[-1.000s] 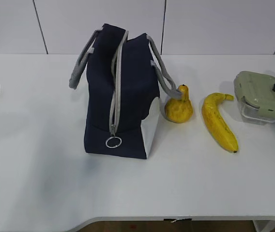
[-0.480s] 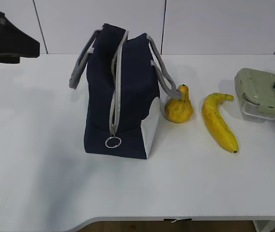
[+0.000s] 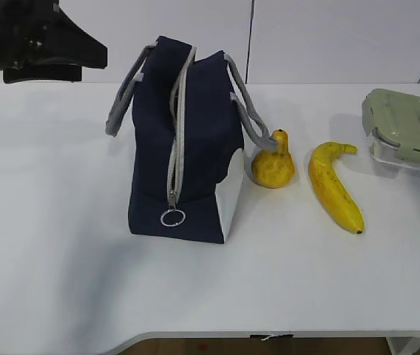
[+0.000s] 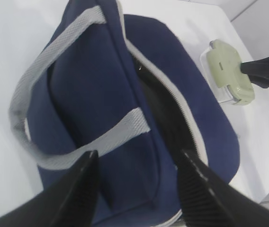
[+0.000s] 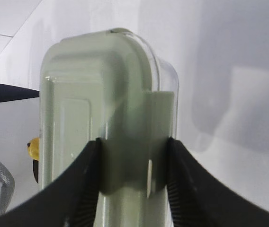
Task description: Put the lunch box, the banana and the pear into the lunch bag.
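Note:
The navy lunch bag (image 3: pixel 195 148) stands upright left of centre, its zipper ring (image 3: pixel 173 217) low on the near side. From above, the lunch bag (image 4: pixel 92 90) shows a dark gap along its top zipper. My left gripper (image 4: pixel 138 155) hovers open over it, holding nothing; in the exterior view the left gripper (image 3: pixel 95 58) sits high at the left. The pear (image 3: pixel 273 164) rests against the bag's right side, the banana (image 3: pixel 333 188) beside it. My right gripper (image 5: pixel 134 142) is shut on the lunch box (image 5: pixel 101 90) at its lid clasp. The lunch box (image 3: pixel 398 132) hangs slightly above the table at the far right.
The white table (image 3: pixel 69 244) ends at its front edge near the bottom of the exterior view. A white panelled wall (image 3: pixel 321 37) rises behind. Grey webbing handles (image 3: pixel 248 111) droop off both sides of the bag.
The left arm has swung in from the left edge and risen to the bag's upper left. The lunch box has lifted a little in the right gripper.

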You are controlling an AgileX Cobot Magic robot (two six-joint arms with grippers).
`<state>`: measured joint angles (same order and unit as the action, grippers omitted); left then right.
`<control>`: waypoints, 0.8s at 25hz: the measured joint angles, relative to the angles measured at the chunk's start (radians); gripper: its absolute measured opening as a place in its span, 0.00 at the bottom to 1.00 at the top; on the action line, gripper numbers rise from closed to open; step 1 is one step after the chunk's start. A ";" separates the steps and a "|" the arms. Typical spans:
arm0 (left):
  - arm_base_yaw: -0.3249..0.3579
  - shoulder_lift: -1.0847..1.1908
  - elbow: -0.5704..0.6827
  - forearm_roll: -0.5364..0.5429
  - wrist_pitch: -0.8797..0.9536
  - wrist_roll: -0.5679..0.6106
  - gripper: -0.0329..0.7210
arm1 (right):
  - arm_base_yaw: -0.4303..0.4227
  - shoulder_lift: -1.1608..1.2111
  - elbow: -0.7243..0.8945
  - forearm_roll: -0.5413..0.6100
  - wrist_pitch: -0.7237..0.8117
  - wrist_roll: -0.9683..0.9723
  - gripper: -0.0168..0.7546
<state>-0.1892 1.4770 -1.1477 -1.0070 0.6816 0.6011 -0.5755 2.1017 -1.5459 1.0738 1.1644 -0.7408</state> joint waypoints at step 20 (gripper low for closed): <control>-0.118 0.218 -0.216 0.013 0.035 0.035 0.69 | 0.016 -0.017 0.000 0.002 0.002 0.012 0.42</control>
<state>-0.3071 1.6954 -1.3641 -0.9940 0.7169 0.6361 -0.5597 2.0842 -1.5459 1.0758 1.1667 -0.7287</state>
